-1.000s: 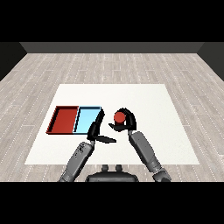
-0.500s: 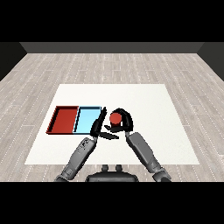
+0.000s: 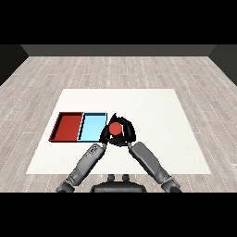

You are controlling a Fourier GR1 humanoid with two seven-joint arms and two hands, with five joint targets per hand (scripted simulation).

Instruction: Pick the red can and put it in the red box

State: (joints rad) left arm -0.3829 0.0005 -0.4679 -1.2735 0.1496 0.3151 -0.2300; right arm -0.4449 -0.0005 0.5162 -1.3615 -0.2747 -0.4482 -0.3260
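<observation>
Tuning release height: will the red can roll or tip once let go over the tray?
The red cylindrical can looks rigid, so it should keep its shape in the curled right hand. Its round wall would probably roll if it lands sideways. Set upright in the shallow red tray, it likely stays put.

Red can (image 3: pixel 115 129), seemingly upright, just right of the light blue tray.

1. White table (image 3: pixel 152 115), square, standing on grey plank floor (image 3: pixel 194 74).
2. On its left part, red tray (image 3: pixel 59 127) lying flat.
3. Just beside, touching on the right, light blue tray (image 3: pixel 92 124).
</observation>
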